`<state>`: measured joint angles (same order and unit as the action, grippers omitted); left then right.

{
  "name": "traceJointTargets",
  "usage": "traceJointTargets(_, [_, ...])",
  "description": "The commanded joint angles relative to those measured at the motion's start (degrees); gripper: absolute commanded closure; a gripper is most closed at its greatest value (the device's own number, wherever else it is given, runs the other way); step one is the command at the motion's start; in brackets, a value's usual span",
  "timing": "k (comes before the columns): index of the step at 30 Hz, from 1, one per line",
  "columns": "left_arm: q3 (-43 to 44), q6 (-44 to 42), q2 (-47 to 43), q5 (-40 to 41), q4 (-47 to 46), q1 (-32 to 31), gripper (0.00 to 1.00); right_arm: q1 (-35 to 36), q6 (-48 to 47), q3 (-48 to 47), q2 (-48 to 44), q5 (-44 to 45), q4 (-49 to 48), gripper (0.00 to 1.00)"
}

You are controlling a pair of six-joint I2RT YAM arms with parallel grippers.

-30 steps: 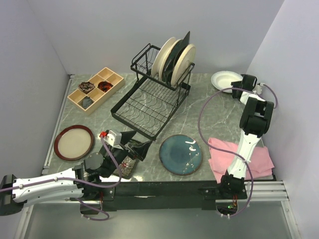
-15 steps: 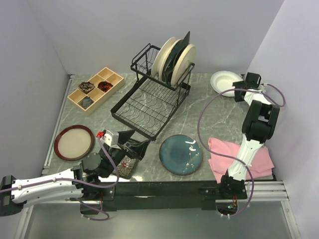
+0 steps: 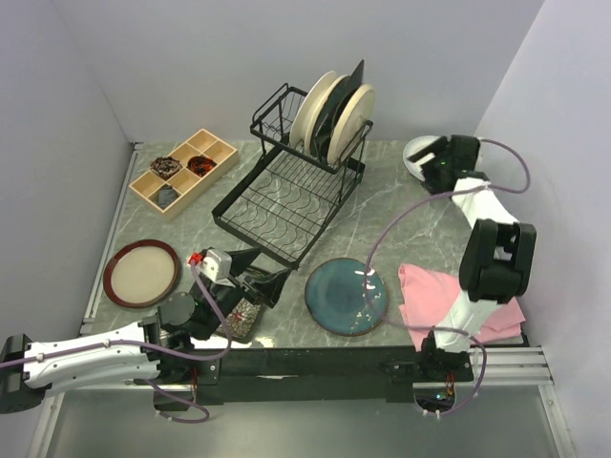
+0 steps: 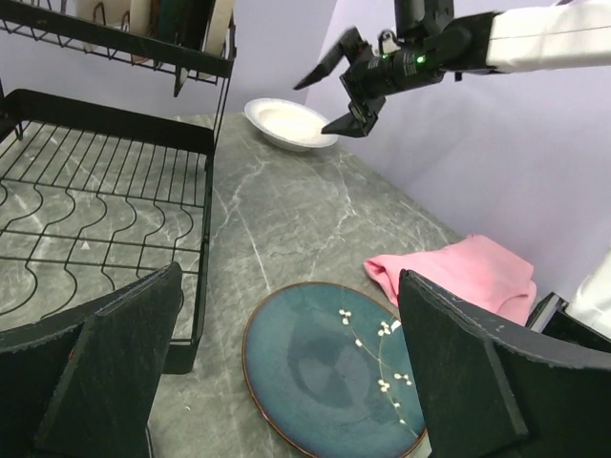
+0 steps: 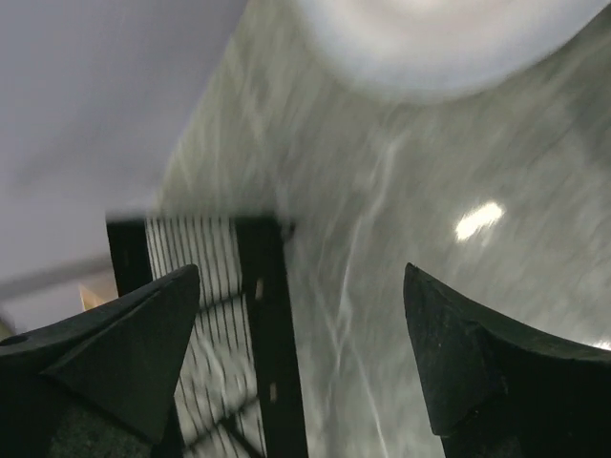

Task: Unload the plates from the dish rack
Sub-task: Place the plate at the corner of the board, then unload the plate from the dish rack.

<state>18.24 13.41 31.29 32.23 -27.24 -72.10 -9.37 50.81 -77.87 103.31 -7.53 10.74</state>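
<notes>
The black wire dish rack (image 3: 286, 186) stands mid-table, and its upper frame holds two cream plates (image 3: 313, 110) with a black square plate (image 3: 349, 91) upright between them. A white plate (image 3: 417, 150) lies at the back right. My right gripper (image 3: 434, 164) hovers open at its near edge, holding nothing. The right wrist view shows blurred table between the jaws, the white plate (image 5: 439, 38) and the dish rack (image 5: 258, 315). My left gripper (image 3: 256, 279) is open and low at the front, over a black flowered plate (image 3: 243, 313). A teal plate (image 4: 329, 367) lies ahead of it.
A brown-rimmed tan plate (image 3: 141, 272) lies at the front left. A wooden compartment tray (image 3: 183, 172) sits at the back left. A pink folded cloth (image 3: 458, 305) lies at the front right beside the right arm's base. Walls close in on three sides.
My right gripper has opened wide, let go of the white plate and swung left toward the rack. The white plate stays on the table. The left arm has not moved.
</notes>
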Motion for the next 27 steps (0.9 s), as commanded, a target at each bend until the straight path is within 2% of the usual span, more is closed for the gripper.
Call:
traceJointTargets(1, [5.73,-0.76,1.75,-0.69,0.95,-0.06,0.00,4.61,-8.17,7.27,-12.49,-3.20,-1.95,0.01])
traceJointTargets(4, [9.69,0.47,3.16,-1.02,4.91,0.81,0.01,7.69,-8.53,14.65,-25.99,-2.22,-2.57,0.00])
traceJointTargets(7, [14.34,2.58,5.71,-3.65,7.46,3.70,0.01,10.67,-8.79,22.64,-37.51,-6.69,-3.36,0.00])
traceJointTargets(9, [17.95,4.25,9.12,-9.97,12.10,6.69,0.01,12.87,-11.24,24.68,-42.90,-8.63,-1.27,0.00])
traceJointTargets(12, [26.39,7.41,14.48,-19.63,17.91,15.03,0.02,16.03,-14.15,29.25,-53.53,-10.74,-0.20,0.00])
traceJointTargets(13, [29.54,8.29,15.55,-21.92,18.19,20.01,0.03,16.65,-13.81,32.31,-58.78,-11.80,-0.89,0.00])
traceJointTargets(14, [30.88,10.74,16.60,-28.56,18.02,22.76,0.05,16.83,-13.54,34.16,-61.44,-12.85,-1.94,0.00])
traceJointTargets(16, [35.25,13.04,19.76,-34.14,16.70,30.73,0.08,17.28,-13.02,38.64,-68.37,-14.79,-5.81,0.00])
traceJointTargets(18, [39.83,13.32,24.92,-41.59,17.39,34.98,0.08,17.36,-12.84,40.94,-72.17,-14.71,-8.01,0.00])
traceJointTargets(19, [46.03,12.18,27.31,-42.42,21.32,37.62,0.09,17.28,-12.66,42.95,-75.15,-14.71,-8.71,0.00])
traceJointTargets(22, [57.94,3.23,36.89,-40.85,28.80,39.57,0.16,17.28,-12.31,44.29,-78.34,-15.67,-10.39,0.00])
traceJointTargets(23, [60.14,-0.02,40.74,-40.93,29.52,40.18,0.23,17.36,-12.05,44.20,-78.69,-16.02,-9.87,0.00])
traceJointTargets(26, [68.40,-2.86,48.13,-44.08,31.46,44.66,0.39,17.28,-11.17,44.29,-79.14,-17.77,-10.04,0.00])
traceJointTargets(27, [71.90,-2.95,49.90,-45.49,31.38,45.89,0.39,17.28,-11.17,44.03,-78.96,-17.96,-9.69,0.00])
